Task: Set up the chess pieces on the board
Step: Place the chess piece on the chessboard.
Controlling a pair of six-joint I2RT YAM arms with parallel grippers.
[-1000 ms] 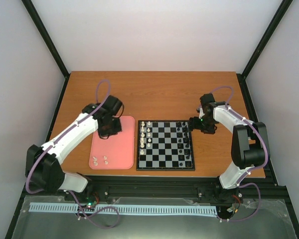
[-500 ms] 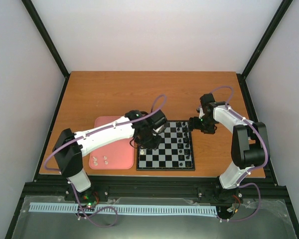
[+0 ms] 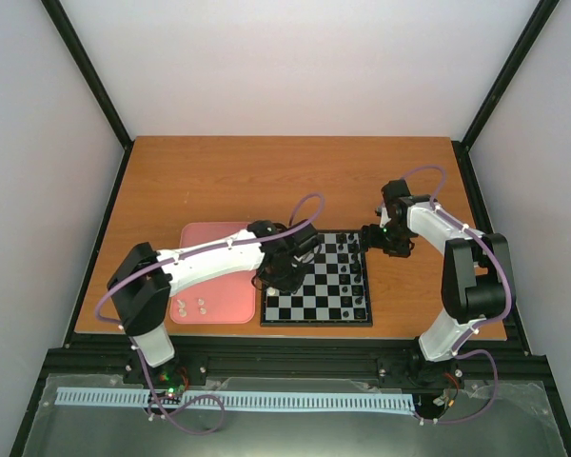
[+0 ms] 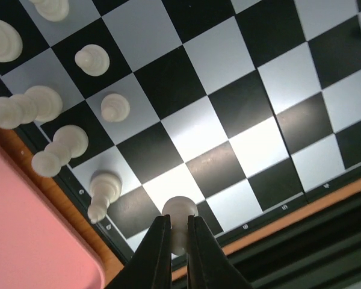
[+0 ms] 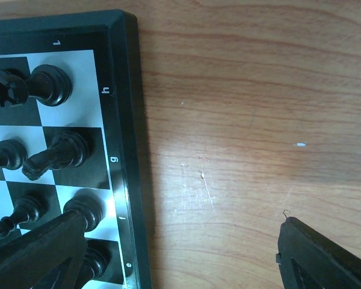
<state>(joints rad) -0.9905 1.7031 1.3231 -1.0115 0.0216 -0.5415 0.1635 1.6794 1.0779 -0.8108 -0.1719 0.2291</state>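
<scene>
Far left in my top view, the pink tray (image 3: 219, 249) lies just beside the board (image 3: 316, 323), and four white pieces (image 3: 192, 307) sit loose near the tray's front edge, well apart from either gripper.

My left arm reaches across the tray, with the left gripper (image 3: 278, 276) over the board's left columns. On the left wrist camera its fingers (image 4: 159, 247) are clamped on a white pawn (image 4: 180, 208). The pawn's round base pokes out past the fingertips and its upper part is pinched between them. It hangs by the line between a dark square next to the board's border and a pale one in the second row. Its base does not touch the board.

To the left of that pawn in the wrist view, more white pieces (image 4: 93, 59) stand on the two outer files.

Across the board, the black pieces (image 5: 48, 83) fill the right-hand files.

The right gripper (image 5: 180, 259) sits at the board's right rim with its jaws wide apart and nothing between them, only bare table (image 5: 240, 120) below.
</scene>
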